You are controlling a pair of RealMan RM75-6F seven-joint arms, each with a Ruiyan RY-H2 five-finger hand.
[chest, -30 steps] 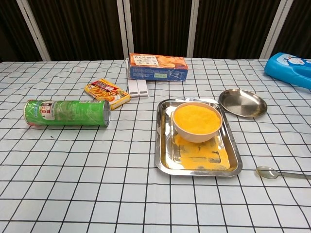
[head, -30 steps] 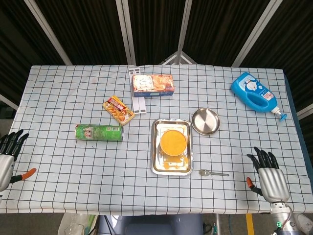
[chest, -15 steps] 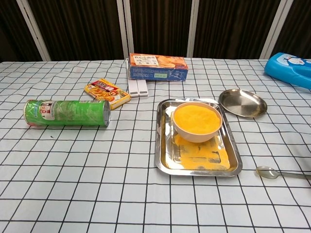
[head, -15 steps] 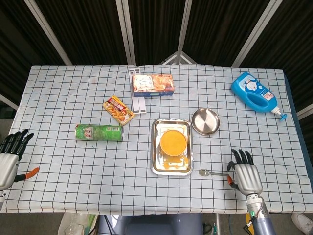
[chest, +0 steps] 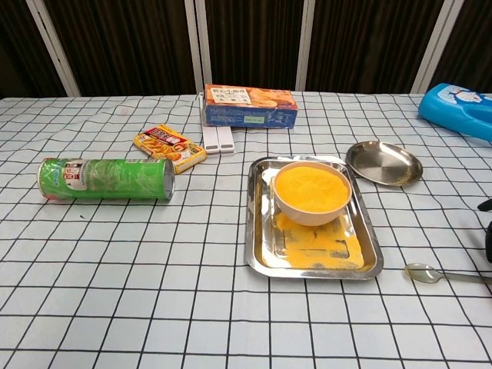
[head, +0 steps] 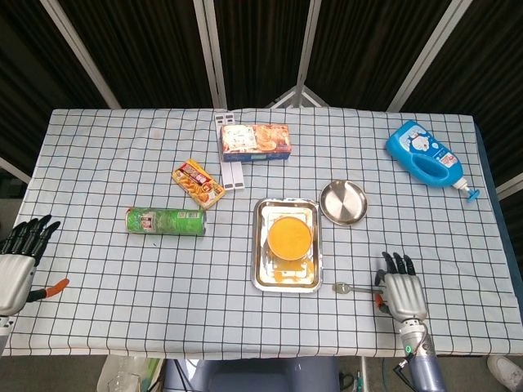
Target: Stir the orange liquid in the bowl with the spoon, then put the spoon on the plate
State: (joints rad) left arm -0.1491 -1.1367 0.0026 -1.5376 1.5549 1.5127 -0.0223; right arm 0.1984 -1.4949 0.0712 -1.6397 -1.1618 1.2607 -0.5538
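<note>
A white bowl (head: 290, 238) (chest: 311, 193) full of orange liquid stands in a steel tray (head: 260, 273) (chest: 258, 246) that has orange spills on its floor. The metal spoon (head: 350, 288) (chest: 430, 274) lies flat on the cloth to the right of the tray, bowl end toward the tray. A round steel plate (head: 343, 202) (chest: 383, 162) sits behind and right of the tray. My right hand (head: 400, 292) hovers over the spoon's handle end, thumb and index finger curled in, holding nothing; only its dark fingertips (chest: 487, 206) show at the chest view's right edge. My left hand (head: 18, 260) stays open at the far left edge.
A green chip can (head: 164, 221) lies on its side left of the tray. A small snack pack (head: 198, 181), a white strip (head: 230, 150) and a cookie box (head: 256, 141) lie behind. A blue detergent bottle (head: 425, 154) rests at the back right.
My right hand has moved left from the table's right edge to the spoon's handle end and now shows at the chest view's edge. The left hand has barely shifted.
</note>
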